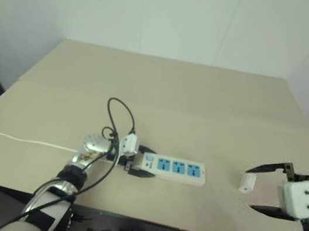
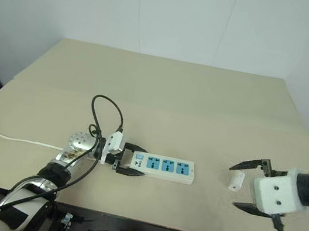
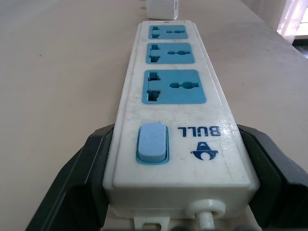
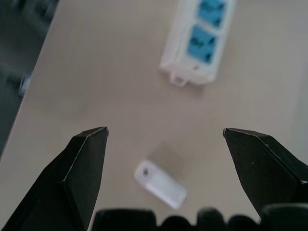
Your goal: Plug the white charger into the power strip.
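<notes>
The step in hand is the pickup: the left tool [image 2: 129,160] braces the switch end of the strip [image 2: 163,167] between its fingers near the bench's [image 2: 164,93] front edge, while the right tool [image 2: 248,185] hangs wide open and empty over the charger [image 2: 236,181], which lies loose towards the front right corner. Next, the right tool must lower, close on the charger and carry it to a socket. One charger, one strip with three sockets, two tools.
</notes>
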Tool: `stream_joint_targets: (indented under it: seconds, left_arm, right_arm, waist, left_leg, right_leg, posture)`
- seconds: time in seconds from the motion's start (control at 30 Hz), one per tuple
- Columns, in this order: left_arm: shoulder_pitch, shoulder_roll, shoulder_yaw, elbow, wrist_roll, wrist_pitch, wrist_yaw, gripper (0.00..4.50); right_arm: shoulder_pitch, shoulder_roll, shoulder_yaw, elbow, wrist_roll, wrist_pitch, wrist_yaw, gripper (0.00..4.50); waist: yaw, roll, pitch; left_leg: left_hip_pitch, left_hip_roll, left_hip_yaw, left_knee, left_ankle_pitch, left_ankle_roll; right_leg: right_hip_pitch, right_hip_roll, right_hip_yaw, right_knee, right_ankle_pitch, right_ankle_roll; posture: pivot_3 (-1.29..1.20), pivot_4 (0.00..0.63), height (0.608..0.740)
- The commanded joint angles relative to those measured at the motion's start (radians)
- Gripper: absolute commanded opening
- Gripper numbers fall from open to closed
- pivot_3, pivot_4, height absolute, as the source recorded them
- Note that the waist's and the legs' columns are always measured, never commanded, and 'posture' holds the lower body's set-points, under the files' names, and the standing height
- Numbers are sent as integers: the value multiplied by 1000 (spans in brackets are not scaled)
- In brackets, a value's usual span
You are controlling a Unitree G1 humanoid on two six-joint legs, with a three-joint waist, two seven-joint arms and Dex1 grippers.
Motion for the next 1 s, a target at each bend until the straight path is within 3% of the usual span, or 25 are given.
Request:
stream_joint_targets:
  seconds: [0.03, 0.23, 0.5, 1.0]
  left_arm:
    - [10, -12, -22, 13, 33, 4, 18, 3292]
    - [17, -3, -21, 1, 33, 7, 19, 3292]
    - [17, -1, -19, -2, 32, 12, 22, 3292]
    - [43, 3, -21, -48, 30, 37, 35, 3292]
  right_arm:
    - [-203, -7, 181, 193, -138, -334, 59, 4500]
    - [-511, 56, 460, 474, -315, -652, 74, 4500]
    - [-755, 152, 643, 686, -534, -786, -28, 4500]
    - [-829, 239, 798, 764, -760, -794, -199, 4500]
  waist:
    - [0, 0, 0]
    - [1, 1, 0]
    - [-3, 2, 0]
    - [-3, 3, 0]
  left_leg:
    - [0, 0, 0, 0, 0, 0]
    - [-1, -1, 0, 0, 0, 0]
    - [-1, -1, 0, 0, 0, 0]
    - [-1, -1, 0, 0, 0, 0]
  right_leg:
    - [0, 0, 0, 0, 0, 0]
    - [-1, -1, 0, 0, 0, 0]
    - [-2, -1, 0, 1, 0, -1]
    - [-2, -1, 1, 1, 0, -1]
  posture:
    - [0, 150, 740]
    - [0, 150, 740]
    - [0, 150, 740]
    - [0, 150, 740]
